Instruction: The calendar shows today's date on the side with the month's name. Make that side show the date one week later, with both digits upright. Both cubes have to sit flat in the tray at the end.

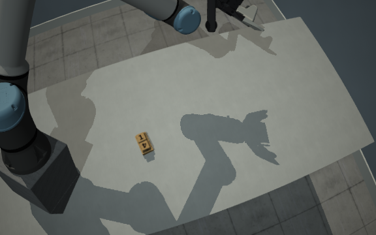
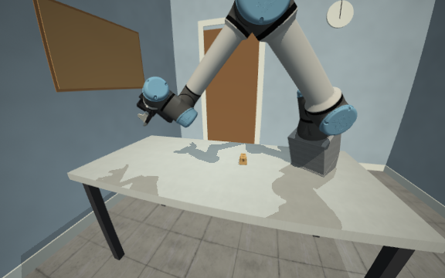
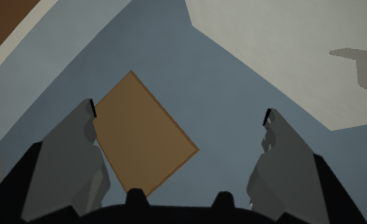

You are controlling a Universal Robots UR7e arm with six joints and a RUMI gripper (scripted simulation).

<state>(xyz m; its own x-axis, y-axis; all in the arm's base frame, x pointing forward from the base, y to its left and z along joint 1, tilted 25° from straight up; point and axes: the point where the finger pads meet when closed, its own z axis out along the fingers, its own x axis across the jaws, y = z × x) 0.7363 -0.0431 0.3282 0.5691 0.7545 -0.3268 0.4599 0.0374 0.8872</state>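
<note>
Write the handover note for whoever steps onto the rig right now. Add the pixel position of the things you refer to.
Gripper point(image 1: 253, 21) point(image 2: 144, 117) point(image 3: 181, 105): open, nothing between the fingers, off past the table's edge and well away from the calendar.
Calendar point(image 1: 144, 143) point(image 2: 242, 159): on the table point(image 1: 289, 81) point(image 2: 215, 185), nearer the arm's base than the far end. From above, its cubes sit side by side, top faces reading 1 and 4. The month side can't be made out.
Done: no sign that the date has been reset; can't confirm.
Left: read the month side, set it one week later with digits upright, both cubes flat in the tray.
</note>
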